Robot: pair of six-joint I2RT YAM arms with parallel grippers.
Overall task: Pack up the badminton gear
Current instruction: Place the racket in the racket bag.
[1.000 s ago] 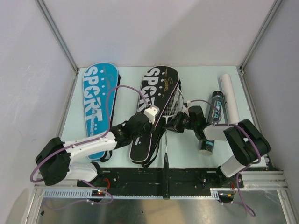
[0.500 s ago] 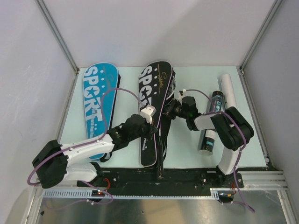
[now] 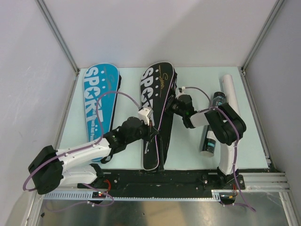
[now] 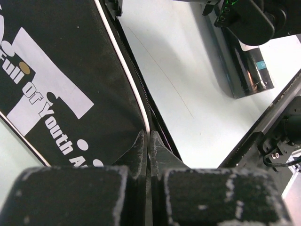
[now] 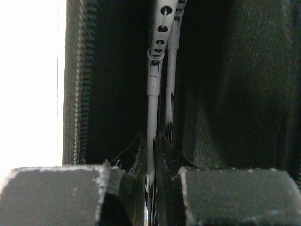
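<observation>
Inside middle bag [image 3: 153,92], racket [image 5: 151,94]; tube [image 3: 209,139] rightward

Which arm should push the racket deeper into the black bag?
Probably right. Right gripper: jaws shut on the racket shaft inside the black bag. Left gripper: jaws pinching the bag's edge.

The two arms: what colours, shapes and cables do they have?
The left arm and the right arm have white links between bulky black joints; a thin purple cable loops along each. The left gripper and the right gripper have black, wedge-shaped fingers.
</observation>
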